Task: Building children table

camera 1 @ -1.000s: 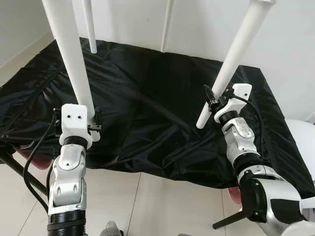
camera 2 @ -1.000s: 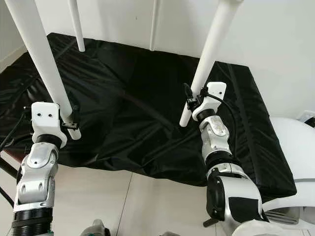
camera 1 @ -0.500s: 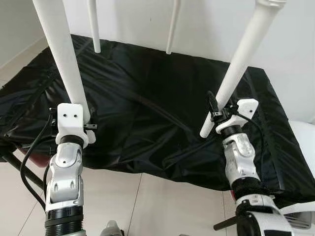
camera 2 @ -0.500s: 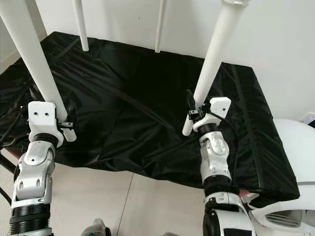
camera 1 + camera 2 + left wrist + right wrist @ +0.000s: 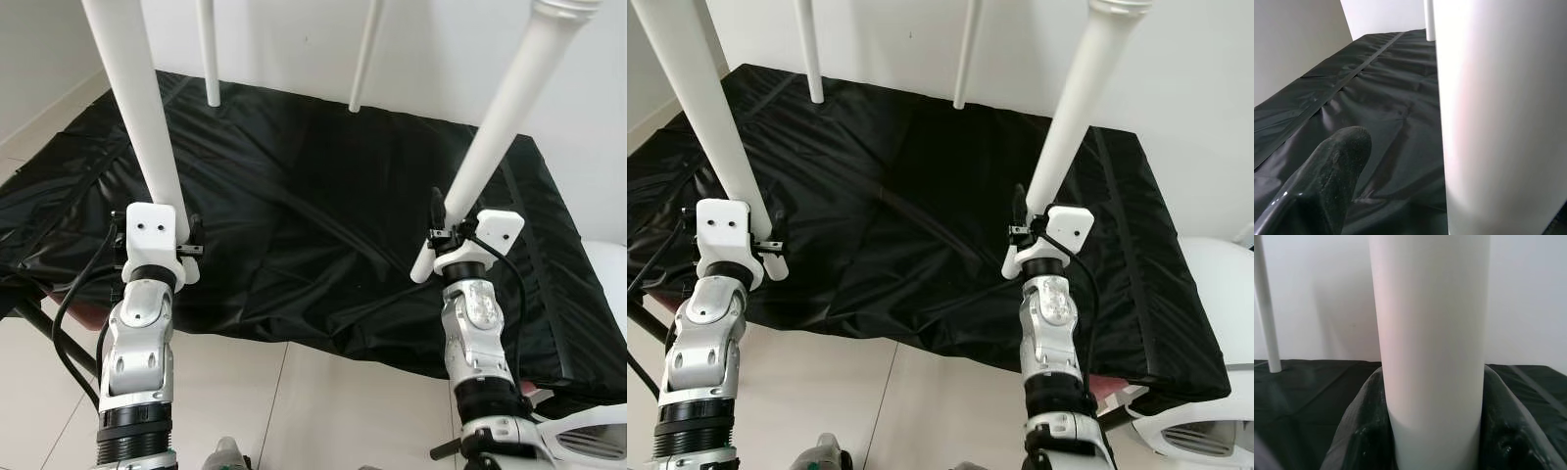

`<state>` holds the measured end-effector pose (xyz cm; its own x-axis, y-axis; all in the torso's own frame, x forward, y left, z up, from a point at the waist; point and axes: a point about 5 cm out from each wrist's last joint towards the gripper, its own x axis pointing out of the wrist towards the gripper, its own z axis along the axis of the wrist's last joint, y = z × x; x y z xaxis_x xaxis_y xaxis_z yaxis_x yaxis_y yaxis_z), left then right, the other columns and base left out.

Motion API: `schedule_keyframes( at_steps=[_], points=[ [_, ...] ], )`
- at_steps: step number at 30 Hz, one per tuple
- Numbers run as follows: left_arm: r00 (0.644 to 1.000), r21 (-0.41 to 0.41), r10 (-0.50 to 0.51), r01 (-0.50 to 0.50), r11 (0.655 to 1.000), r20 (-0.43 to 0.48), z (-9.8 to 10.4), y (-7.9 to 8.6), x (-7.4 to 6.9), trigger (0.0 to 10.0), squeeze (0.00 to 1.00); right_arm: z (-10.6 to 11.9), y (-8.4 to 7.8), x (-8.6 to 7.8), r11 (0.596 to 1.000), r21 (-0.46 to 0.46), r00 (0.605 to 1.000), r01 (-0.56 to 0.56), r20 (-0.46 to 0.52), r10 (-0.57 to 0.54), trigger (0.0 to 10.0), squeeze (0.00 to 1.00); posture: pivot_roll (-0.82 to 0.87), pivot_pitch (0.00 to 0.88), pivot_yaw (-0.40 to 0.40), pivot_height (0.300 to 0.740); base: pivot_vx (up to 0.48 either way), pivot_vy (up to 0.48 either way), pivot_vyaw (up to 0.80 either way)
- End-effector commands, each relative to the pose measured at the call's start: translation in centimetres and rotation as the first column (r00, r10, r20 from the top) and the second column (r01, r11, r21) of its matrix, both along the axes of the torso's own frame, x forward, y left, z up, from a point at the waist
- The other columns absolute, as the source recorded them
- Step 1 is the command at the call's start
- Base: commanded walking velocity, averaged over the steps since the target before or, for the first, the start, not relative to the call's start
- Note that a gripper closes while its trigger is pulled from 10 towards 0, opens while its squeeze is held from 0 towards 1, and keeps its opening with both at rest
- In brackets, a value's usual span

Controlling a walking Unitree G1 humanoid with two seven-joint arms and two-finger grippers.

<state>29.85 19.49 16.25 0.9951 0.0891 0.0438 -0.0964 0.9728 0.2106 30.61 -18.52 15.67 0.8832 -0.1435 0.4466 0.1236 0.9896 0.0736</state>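
Note:
A white children's table stands over me, and its four round legs hang down. My left gripper (image 5: 178, 245) is open around the near left leg (image 5: 147, 127), close to its lower end. My right gripper (image 5: 438, 235) is shut on the near right leg (image 5: 495, 137), which leans outward at the top. The two far legs (image 5: 208, 54) (image 5: 364, 54) end just over the black cloth (image 5: 294, 196). In the left wrist view one black finger (image 5: 1332, 171) lies beside the leg (image 5: 1498, 117). In the right wrist view the fingers (image 5: 1359, 431) hug the leg (image 5: 1432, 347) on both sides.
The black cloth covers a wide, low surface that reaches to the white wall. A white rounded object (image 5: 1205, 294) sits at the right edge. Dark frame bars (image 5: 39, 323) stick out under the cloth at the left. Pale floor tiles (image 5: 313, 401) lie between my arms.
The table legs have shifted, but the camera has hardly moved. My right forearm now stands more upright and nearer the cloth's front edge. My right gripper stays shut on its leg; the left is open around its leg.

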Motion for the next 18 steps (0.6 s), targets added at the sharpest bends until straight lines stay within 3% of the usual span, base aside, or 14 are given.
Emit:
schedule_keyframes(
  at_steps=[1,4,9,13,16,18],
  points=[
    [0.987,-0.009,0.162,-0.162,0.987,0.004,-0.2,1.6,-0.2,10.0,0.0,0.2,-4.2,-1.5,0.965,0.094,0.969,0.244,0.02,-0.247,0.0,0.0,-0.01,0.027,-0.049,0.74,0.0,0.0,0.0],
    [0.987,-0.009,0.162,-0.162,0.987,0.003,-0.2,1.6,-0.2,10.0,0.0,0.3,-4.4,-1.7,0.96,0.091,0.963,0.265,0.02,-0.267,0.0,0.0,-0.02,0.029,-0.044,0.74,0.0,0.0,0.0],
    [0.992,-0.018,0.129,-0.129,0.991,-0.011,-0.4,1.0,0.2,10.0,0.0,0.5,-6.3,-2.6,0.915,0.096,0.919,0.392,0.011,-0.395,0.0,0.0,-0.03,0.036,-0.031,0.74,0.0,0.0,0.0],
    [0.993,-0.026,0.114,-0.115,0.993,-0.014,-0.4,0.7,0.3,10.0,0.0,0.3,-6.2,-2.8,0.91,0.079,0.913,0.408,-0.004,-0.409,0.0,0.0,-0.04,0.037,-0.027,0.74,0.0,0.0,0.0],
    [0.993,-0.026,0.116,-0.117,0.993,-0.013,-0.3,0.7,0.3,10.0,0.0,0.2,-6.7,-3.6,0.871,0.057,0.873,0.487,-0.019,-0.487,0.0,0.0,-0.03,0.04,-0.029,0.74,0.0,0.0,0.0],
    [0.993,-0.026,0.116,-0.117,0.993,-0.013,-0.3,0.7,0.3,10.0,0.0,0.2,-6.7,-3.6,0.871,0.057,0.873,0.487,-0.019,-0.487,0.0,0.0,-0.03,0.04,-0.029,0.74,0.0,0.0,0.0]
  ],
)
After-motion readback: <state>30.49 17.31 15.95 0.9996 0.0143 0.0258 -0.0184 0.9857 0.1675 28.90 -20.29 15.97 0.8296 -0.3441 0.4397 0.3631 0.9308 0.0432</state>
